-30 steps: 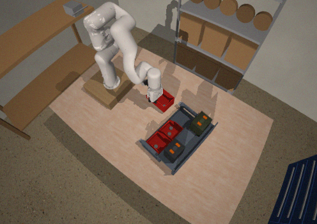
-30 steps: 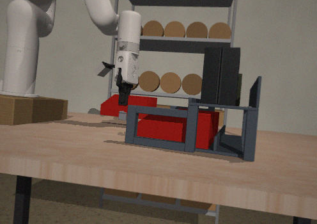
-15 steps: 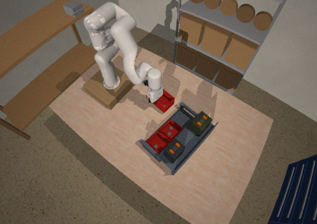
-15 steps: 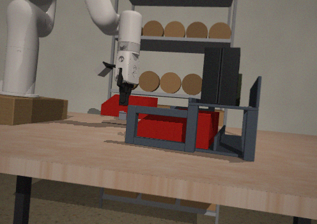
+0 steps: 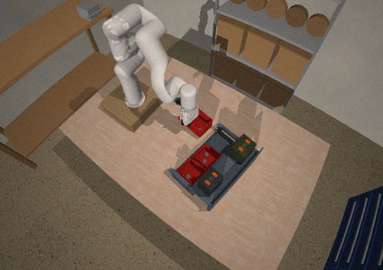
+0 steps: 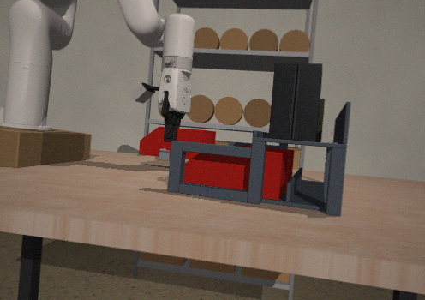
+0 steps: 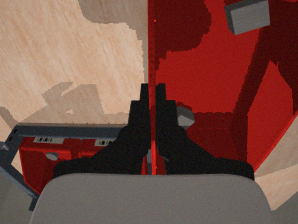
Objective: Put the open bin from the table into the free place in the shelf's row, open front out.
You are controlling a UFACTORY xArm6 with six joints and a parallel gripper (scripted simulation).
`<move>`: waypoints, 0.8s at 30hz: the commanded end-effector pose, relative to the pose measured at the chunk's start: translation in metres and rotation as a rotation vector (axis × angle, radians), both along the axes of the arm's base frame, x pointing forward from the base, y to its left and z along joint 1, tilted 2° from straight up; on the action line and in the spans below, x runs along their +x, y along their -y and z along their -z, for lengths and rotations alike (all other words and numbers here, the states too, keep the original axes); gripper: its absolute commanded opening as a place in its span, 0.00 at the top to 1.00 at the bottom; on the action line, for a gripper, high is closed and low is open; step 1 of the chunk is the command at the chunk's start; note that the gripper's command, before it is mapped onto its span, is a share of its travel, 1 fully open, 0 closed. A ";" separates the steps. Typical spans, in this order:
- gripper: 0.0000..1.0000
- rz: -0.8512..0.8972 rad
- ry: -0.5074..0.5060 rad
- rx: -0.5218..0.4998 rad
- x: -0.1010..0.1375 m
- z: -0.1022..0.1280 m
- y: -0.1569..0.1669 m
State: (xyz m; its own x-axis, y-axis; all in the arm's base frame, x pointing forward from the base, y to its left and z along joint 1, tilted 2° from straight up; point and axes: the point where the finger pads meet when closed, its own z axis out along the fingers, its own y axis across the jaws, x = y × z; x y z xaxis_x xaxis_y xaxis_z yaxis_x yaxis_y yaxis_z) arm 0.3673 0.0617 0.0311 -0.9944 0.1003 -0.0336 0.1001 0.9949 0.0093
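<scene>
Arm (image 5: 154,56) is seen in the top view reaching from its block on the surface (image 5: 127,168) toward the grey shelf (image 5: 216,203). The claw (image 5: 188,121) is positioned over the near wall of the red bin (image 5: 201,124), which is held a little above the surface just beside the shelf's rear end, on the arm's side. Two red bins (image 5: 198,164) and two dark bins (image 5: 210,181) are seated in the shelf; one bay next to the red bins is left free.

In the exterior view, the claw (image 6: 171,129) is pointed straight down, and the red bin (image 6: 154,141) is shown behind the shelf frame (image 6: 176,165), partly hidden by it. The bin is lifted a little off the surface.

In the wrist view, the black fingers are closed on the bin's thin red wall (image 7: 153,123), which is clamped between them. Grey parts (image 7: 248,15) are contained in the bin, and the shelf corner (image 7: 60,132) is visible beside it.
</scene>
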 end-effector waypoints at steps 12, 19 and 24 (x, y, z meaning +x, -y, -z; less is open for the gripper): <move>1.00 0.000 0.005 0.001 0.023 -0.002 0.003; 1.00 0.000 0.005 0.001 0.033 -0.003 0.005; 1.00 0.000 0.005 0.001 0.035 -0.003 0.005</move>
